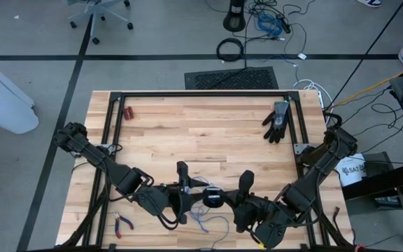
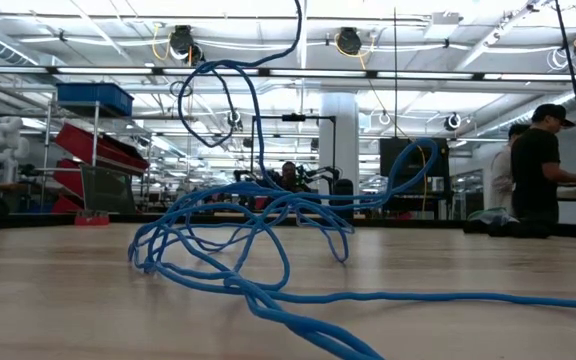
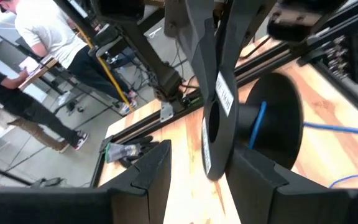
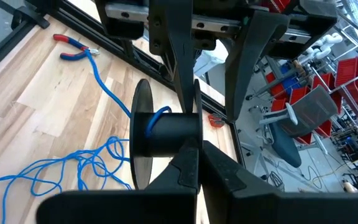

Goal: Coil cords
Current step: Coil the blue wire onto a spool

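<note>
Item: black spool [image 1: 211,198], held by the right claw above the near edge of the wooden worktop [image 1: 201,133].
Left claw [image 1: 186,187]: jaws part open, around one flange of the spool.
Right claw [image 1: 238,199]: jaws fully closed, gripping the same flange, tips meeting on it.
Item: blue cord [image 1: 208,222]. One end runs onto the spool's hub; the rest lies in loose tangled loops on the worktop just below both claws.
Item: red-handled pliers [image 1: 122,224], on the worktop beside the left arm.
Item: black glove [image 1: 278,120], well beyond the right claw, near the far frame rail.
</note>
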Robot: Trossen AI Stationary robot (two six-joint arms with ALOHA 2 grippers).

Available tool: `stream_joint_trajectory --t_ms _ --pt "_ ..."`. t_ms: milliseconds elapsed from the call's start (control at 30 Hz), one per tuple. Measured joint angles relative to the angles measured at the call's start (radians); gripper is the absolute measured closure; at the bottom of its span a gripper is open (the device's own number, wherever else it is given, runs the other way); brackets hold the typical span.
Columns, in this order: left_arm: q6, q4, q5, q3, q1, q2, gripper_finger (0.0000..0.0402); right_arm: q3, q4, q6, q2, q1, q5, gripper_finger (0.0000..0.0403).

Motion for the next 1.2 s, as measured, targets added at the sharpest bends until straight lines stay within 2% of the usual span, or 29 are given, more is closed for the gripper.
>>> stream_joint_trajectory --t_ms 133,1200 --pt "0.000 -0.007 -0.035 0.000 -0.013 0.000 0.0252 0.000 0.000 0.005 0.000 0.005 0.000 0.0403" --pt "-0.027 0.009 -0.026 0.000 -0.013 0.003 0.0252 0.000 0.000 0.080 0.000 0.006 -0.002 0.0403"
